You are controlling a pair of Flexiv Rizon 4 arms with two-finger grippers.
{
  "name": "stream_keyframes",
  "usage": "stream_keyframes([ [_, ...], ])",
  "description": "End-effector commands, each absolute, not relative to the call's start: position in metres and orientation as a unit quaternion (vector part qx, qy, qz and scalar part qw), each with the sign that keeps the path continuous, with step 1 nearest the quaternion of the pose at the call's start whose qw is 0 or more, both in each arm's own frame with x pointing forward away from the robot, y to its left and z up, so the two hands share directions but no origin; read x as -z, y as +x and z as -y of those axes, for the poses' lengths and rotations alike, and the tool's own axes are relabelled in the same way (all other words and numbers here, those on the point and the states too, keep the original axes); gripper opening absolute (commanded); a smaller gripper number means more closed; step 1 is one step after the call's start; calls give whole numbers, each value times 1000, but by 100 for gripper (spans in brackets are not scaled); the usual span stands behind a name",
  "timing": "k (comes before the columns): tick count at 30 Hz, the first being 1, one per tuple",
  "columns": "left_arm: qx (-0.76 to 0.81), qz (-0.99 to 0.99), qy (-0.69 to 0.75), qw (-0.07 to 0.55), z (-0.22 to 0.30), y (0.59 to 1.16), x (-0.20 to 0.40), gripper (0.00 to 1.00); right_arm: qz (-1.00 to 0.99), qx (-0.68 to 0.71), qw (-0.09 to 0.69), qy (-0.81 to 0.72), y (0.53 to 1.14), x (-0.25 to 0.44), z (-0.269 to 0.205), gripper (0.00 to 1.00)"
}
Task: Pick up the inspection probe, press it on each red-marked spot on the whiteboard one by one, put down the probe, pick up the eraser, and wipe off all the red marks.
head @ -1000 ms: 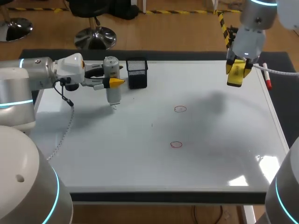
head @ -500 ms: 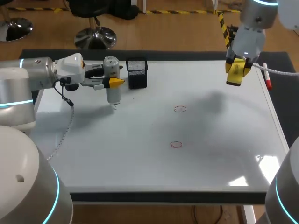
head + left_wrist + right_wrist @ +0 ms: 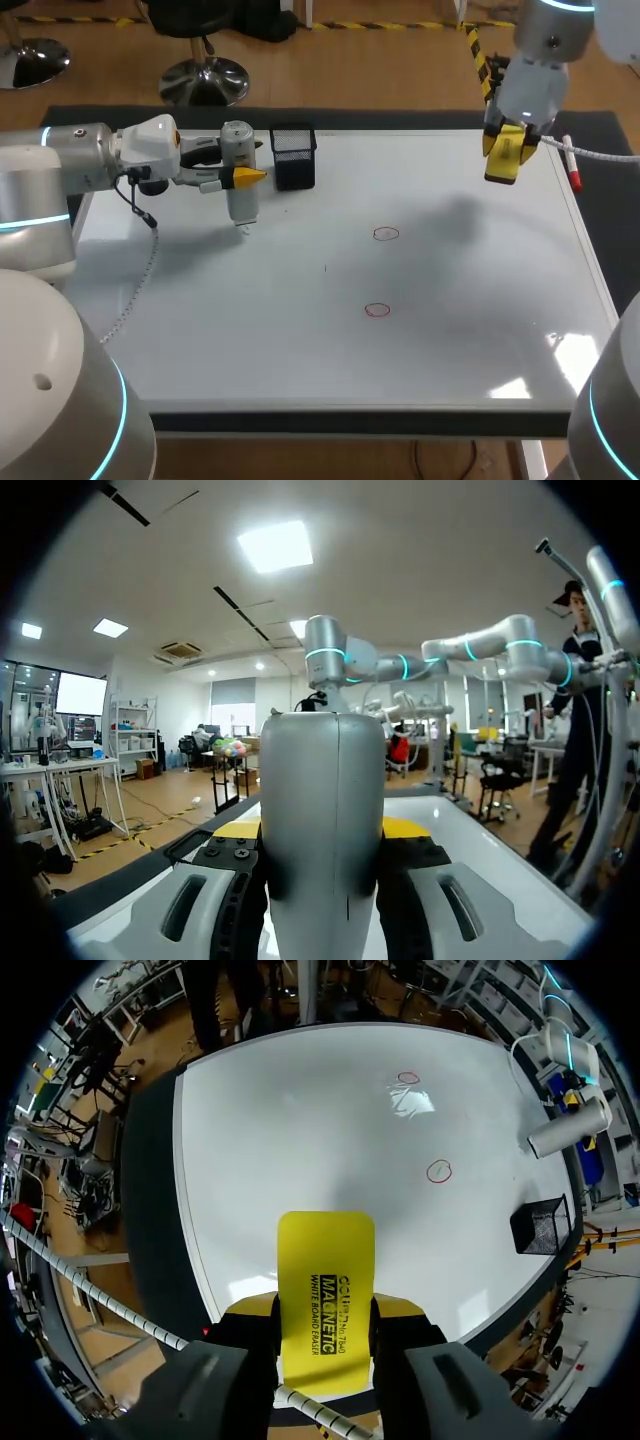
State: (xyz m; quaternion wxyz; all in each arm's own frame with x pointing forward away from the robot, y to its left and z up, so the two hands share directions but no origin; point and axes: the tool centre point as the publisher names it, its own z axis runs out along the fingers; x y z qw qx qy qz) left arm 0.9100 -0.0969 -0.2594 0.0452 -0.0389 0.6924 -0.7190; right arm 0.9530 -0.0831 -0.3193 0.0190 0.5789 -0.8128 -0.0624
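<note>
You have: one probe (image 3: 240, 200), clamped by left gripper (image 3: 322, 832); one eraser (image 3: 325, 1260), clamped by right gripper (image 3: 503, 152); two red marks (image 3: 385, 234) (image 3: 377, 310) on one whiteboard (image 3: 300, 340).

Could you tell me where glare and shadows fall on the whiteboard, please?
Head view: glare at the whiteboard's near right corner, a shadow beside the farther red mark. Right wrist view: glare beside one red mark. Left wrist view: little board shows.

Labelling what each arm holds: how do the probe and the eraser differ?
The probe is a grey cylinder, the eraser a flat yellow block. The probe stands upright in the left gripper beside the black mesh holder; the eraser hangs in the right gripper at the whiteboard's far right corner. Both are gripped.
</note>
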Motion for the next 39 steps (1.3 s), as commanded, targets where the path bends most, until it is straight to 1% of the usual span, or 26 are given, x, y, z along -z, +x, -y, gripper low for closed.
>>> stream_keyframes([
  [1, 725, -687, -31, 43, 97, 912, 261, 0, 812, 61, 19, 580, 953, 318, 84, 0],
  [7, 739, -673, -14, 35, 113, 914, 259, 0, 812, 61, 19, 580, 953, 318, 84, 0],
  [23, 763, -646, 28, -15, 173, 920, 258, 0, 812, 61, 19, 580, 953, 318, 84, 0],
  [39, 759, -641, 86, -76, 236, 919, 249, 0, 812, 61, 19, 580, 953, 318, 84, 0],
])
